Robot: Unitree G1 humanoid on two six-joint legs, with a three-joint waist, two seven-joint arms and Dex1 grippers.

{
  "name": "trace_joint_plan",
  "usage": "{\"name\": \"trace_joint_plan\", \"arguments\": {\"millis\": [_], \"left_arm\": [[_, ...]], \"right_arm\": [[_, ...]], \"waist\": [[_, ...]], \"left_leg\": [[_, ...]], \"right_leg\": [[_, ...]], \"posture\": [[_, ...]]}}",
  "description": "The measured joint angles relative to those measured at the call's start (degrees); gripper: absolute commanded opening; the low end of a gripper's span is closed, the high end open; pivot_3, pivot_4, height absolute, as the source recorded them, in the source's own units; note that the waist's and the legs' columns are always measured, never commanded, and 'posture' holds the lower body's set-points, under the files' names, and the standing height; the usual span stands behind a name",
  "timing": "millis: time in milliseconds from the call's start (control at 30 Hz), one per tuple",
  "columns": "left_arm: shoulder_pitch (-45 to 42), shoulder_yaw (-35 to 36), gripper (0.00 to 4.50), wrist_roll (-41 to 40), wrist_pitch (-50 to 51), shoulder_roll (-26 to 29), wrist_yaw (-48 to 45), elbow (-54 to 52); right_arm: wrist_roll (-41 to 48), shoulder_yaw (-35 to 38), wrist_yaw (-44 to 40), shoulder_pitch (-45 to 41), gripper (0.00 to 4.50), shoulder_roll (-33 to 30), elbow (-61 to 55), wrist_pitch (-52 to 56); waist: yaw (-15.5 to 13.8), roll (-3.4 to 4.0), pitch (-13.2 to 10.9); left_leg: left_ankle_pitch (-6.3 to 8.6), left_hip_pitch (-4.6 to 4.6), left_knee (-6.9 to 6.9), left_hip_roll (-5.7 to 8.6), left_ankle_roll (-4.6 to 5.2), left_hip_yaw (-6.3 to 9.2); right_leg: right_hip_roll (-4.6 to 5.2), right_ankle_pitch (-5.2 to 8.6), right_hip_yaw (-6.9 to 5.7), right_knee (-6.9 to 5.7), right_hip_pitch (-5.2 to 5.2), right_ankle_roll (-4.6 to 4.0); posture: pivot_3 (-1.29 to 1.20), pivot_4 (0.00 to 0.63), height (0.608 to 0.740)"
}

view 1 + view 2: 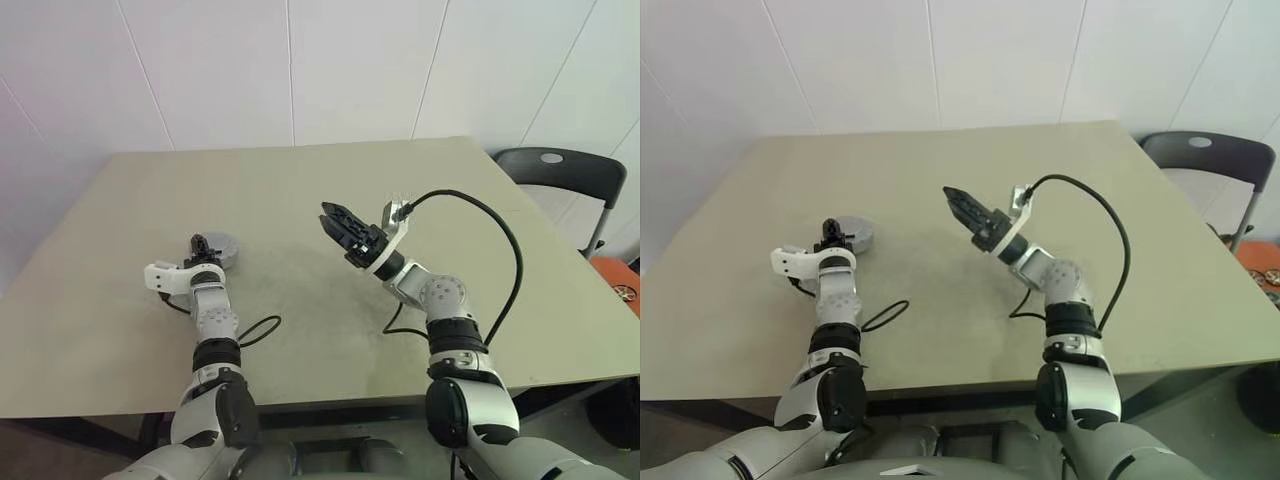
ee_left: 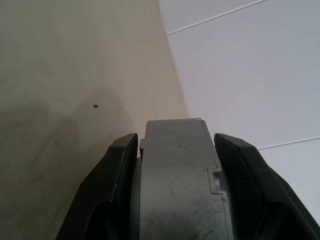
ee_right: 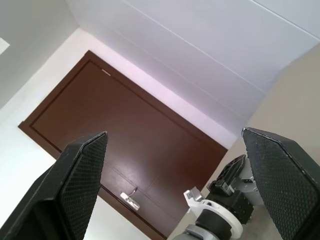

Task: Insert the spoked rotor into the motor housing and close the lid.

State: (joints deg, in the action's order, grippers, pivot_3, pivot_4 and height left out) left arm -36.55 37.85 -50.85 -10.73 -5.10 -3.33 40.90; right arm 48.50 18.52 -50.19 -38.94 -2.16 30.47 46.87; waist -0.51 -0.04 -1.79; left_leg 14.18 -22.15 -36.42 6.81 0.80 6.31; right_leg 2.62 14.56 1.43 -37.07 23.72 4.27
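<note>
left claw [image 1: 203, 246] clamped across edge of grey disc [image 2: 177, 175], at worktop [image 1: 300, 200] left side, which part, can't tell. looks metal: stiff, dense, smooth sides may slip; grip across rim. right claw [image 1: 335, 222] wide open, empty, raised right of disc.

A beige table [image 1: 330, 200] with a matte top carries the scene, its far edge close to the white panelled wall. On its left part, toward the near side, sits a round grey disc-shaped part [image 1: 224, 249], seen edge-on in the left wrist view [image 2: 175, 170]; which motor part it is cannot be told. A faint darker smudge marks the tabletop near the middle. A small dark speck [image 2: 95, 106] lies on the surface near that part.
</note>
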Motion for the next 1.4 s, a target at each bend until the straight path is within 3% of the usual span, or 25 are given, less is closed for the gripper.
{"name": "trace_joint_plan", "arguments": {"millis": [467, 700, 733, 833, 1167, 1400], "left_arm": [[0.48, -0.06, 2.15, 4.45, -1.86, -0.05, 1.77, 0.7], [1.16, -1.29, 4.34, 8.3, -2.9, 0.58, 4.14, 0.87], [1.06, -1.62, 4.47, 8.86, -3.29, 0.59, 4.75, 0.88], [0.96, -2.34, 4.47, 11.55, -4.47, 1.14, 7.99, 1.86], [2.05, -3.85, 4.47, 20.23, -9.62, 4.02, 18.88, 3.56], [3.14, -4.97, 4.47, 23.25, -10.15, 5.2, 19.01, 3.97]], "right_arm": [[-0.02, -0.6, -0.1, 1.86, 4.46, -0.21, -1.59, -0.24], [-0.77, -1.49, -0.18, 1.86, 4.5, -0.33, -1.58, -1.16], [-1.03, -1.77, -0.26, 1.88, 4.5, -0.33, -1.58, -1.19], [-1.21, -2.52, -0.58, 2.08, 4.5, -0.28, -1.58, -1.2], [-1.67, -2.59, -0.94, 2.24, 4.5, -0.52, -1.58, -1.61], [-2.85, -4.18, -1.66, 3.09, 4.5, -0.98, -2.24, -1.83]], "waist": [[0.2, -0.01, 0.01], [0.22, -0.01, 0.02], [0.29, -0.01, 0.02], [0.55, -0.01, 0.02], [1.56, -0.02, 0.04], [1.14, -0.03, 0.04]], "left_leg": [[0.0, 0.01, -0.02, 0.0, 0.0, -0.01], [0.0, 0.14, -0.04, 0.0, 0.0, 0.0], [0.01, 0.26, -0.03, 0.0, -0.01, -0.01], [0.01, 0.72, 0.12, 0.0, -0.01, -0.04], [0.0, 0.76, 0.17, -0.09, -0.03, -0.03], [0.0, 0.7, 0.16, -0.07, -0.03, -0.03]], "right_leg": [[0.0, 0.0, 0.0, -0.04, 0.0, 0.0], [-0.01, 0.0, 0.0, -0.08, -0.11, 0.0], [-0.01, 0.0, 0.01, -0.07, -0.22, 0.0], [-0.02, 0.01, 0.04, -0.04, -0.59, 0.01], [-0.11, 0.01, 0.04, -0.1, -0.54, 0.01], [-0.08, 0.01, 0.03, -0.07, -0.54, 0.01]], "posture": [[0.0, 0.0, 0.74], [0.0, 0.0, 0.74], [0.0, 0.0, 0.74], [0.0, 0.0, 0.74], [0.0, 0.0, 0.74], [0.0, 0.0, 0.74]]}}
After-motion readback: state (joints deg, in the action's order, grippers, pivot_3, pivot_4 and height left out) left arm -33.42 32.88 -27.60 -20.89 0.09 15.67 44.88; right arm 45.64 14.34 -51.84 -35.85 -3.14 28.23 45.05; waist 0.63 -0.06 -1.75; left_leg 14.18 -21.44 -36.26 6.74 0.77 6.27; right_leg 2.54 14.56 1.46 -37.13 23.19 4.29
